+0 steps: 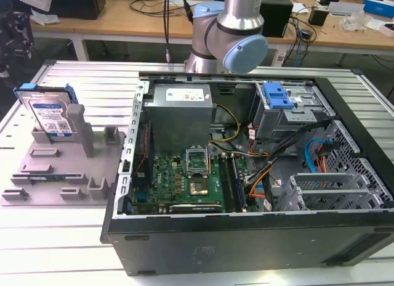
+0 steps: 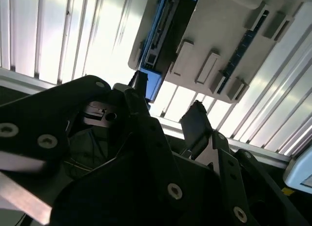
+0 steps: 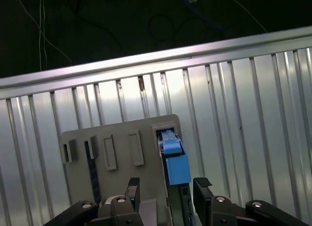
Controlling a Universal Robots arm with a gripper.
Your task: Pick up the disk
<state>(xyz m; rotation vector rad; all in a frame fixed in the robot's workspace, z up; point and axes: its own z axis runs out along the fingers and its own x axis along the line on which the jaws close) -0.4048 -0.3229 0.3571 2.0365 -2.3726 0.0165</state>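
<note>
Claw (image 3: 168, 186) spread, clear of the disk (image 3: 174, 163) standing at the edge of the grey tray (image 3: 122, 133); skewed approach could tip it.

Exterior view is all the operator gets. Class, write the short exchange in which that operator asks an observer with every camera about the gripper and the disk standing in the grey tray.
Operator: Is the gripper open or shut?
Observer: Open. In the first wrist view the gripper has its two fingers well apart.
Operator: What is it lined up with?
Observer: The disk. It is seen edge-on in the tray, and its blue rail is in line with the gap between the fingers.
</note>
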